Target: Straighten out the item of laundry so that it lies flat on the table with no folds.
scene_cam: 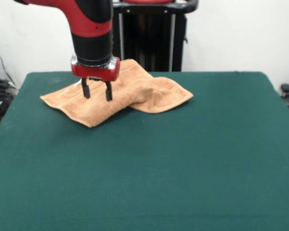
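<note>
We see gripper [97, 91] spread apart above folded towel [135, 91]; we should pinch top layer only, then peel flap across green table [183, 159].

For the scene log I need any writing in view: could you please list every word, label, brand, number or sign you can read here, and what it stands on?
None: no readable text shows anywhere in the front view.
The towel shows only woven bands, no legible label.
The gripper, the red and black arm and the green table carry no visible lettering.
</note>
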`<act>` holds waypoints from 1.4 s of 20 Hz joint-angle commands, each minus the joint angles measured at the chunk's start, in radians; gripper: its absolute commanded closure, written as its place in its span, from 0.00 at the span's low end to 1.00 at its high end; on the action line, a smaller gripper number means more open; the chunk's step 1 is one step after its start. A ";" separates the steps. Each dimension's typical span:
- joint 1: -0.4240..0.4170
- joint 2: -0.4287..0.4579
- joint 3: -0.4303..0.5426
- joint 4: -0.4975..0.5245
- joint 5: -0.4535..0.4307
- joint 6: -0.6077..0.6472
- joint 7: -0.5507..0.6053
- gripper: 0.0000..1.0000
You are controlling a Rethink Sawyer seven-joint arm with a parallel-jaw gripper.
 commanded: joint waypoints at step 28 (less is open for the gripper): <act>0.000 0.036 0.120 -0.148 -0.035 0.129 -0.117 0.00</act>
